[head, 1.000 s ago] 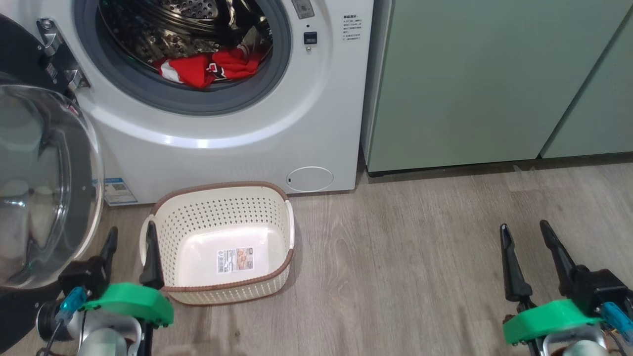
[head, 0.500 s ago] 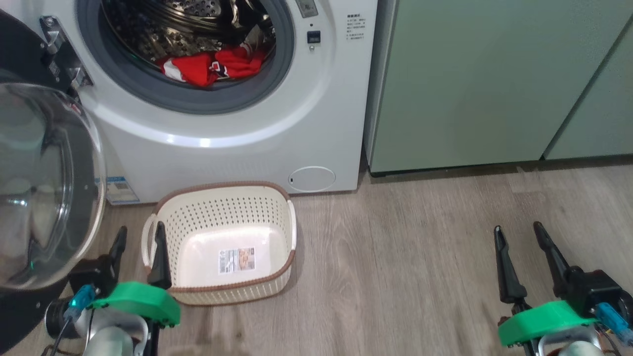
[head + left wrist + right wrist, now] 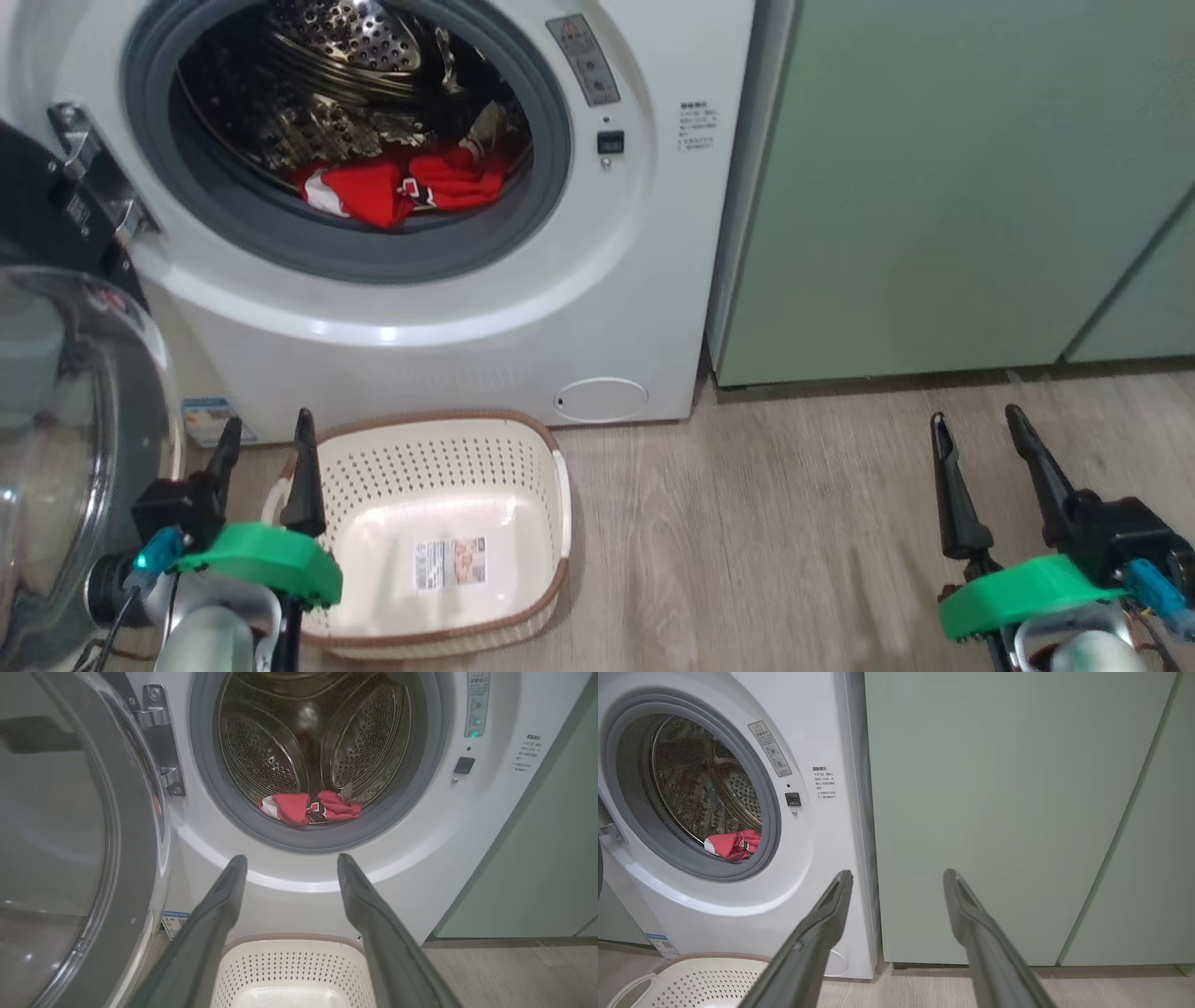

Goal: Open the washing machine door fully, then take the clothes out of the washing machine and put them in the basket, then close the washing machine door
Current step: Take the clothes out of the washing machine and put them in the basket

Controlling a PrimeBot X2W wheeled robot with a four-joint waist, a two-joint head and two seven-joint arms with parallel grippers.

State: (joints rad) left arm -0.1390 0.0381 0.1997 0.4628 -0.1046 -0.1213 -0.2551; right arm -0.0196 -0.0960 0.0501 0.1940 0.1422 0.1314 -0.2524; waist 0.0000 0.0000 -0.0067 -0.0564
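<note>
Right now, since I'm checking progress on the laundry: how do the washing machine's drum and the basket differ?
The drum is shiny perforated steel; the basket is cream plastic with a brown rim. The drum holds the red clothes; the basket holds only a label sticker. The drum opens forward; the basket opens upward, on the floor. Both have perforated walls.
</note>
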